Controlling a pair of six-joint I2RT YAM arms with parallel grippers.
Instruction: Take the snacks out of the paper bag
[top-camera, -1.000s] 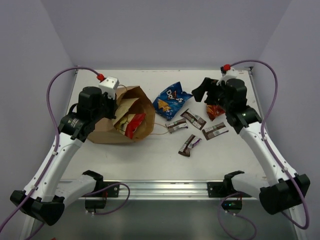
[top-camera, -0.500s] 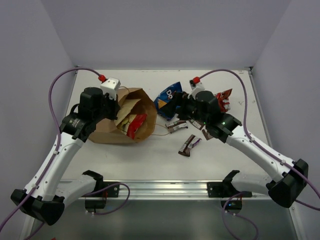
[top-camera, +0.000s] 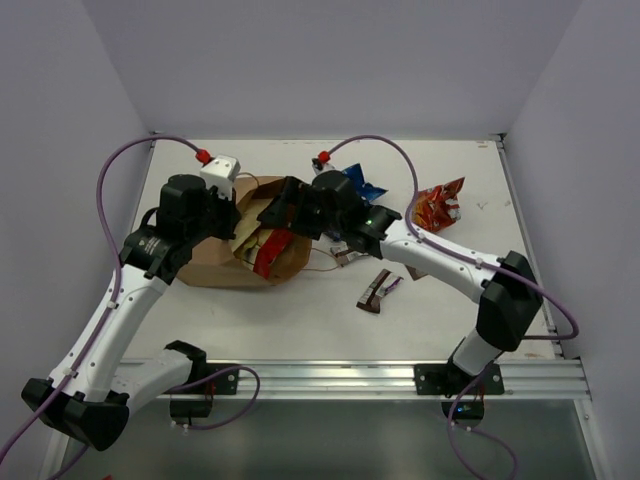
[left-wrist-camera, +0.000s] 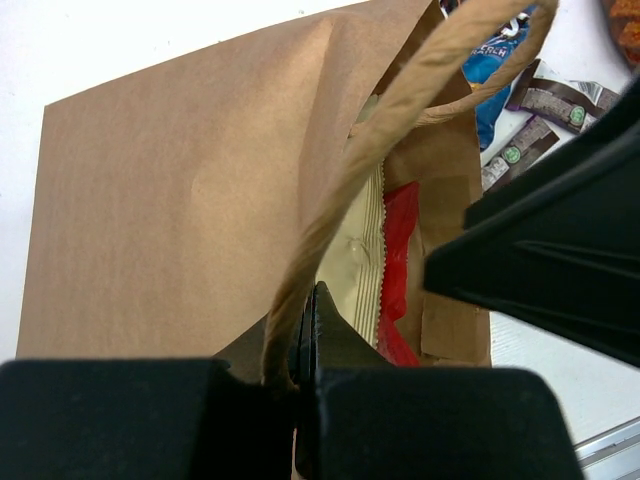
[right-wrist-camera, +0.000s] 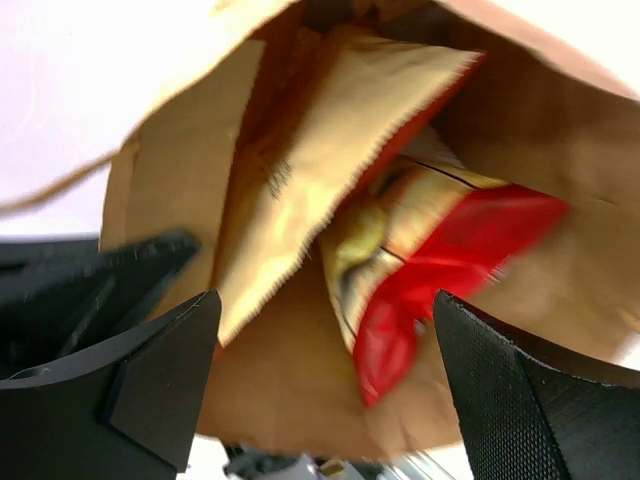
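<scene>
The right end effector (right-wrist-camera: 330, 335), spread wide, hovers at the mouth of the paper bag (top-camera: 210, 265), which lies sideways on the table (top-camera: 300, 330). The left end effector (left-wrist-camera: 308, 330) is clenched on its rim. Closing off-centre could pinch paper instead of the red chip bag (right-wrist-camera: 440, 260), tugging the rim loose.

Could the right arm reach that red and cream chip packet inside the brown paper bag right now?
Probably yes. The left gripper pinches the rim of the brown kraft paper bag, its mouth gaping; the open right gripper faces the glossy red and cream chip bag with nothing between.
</scene>
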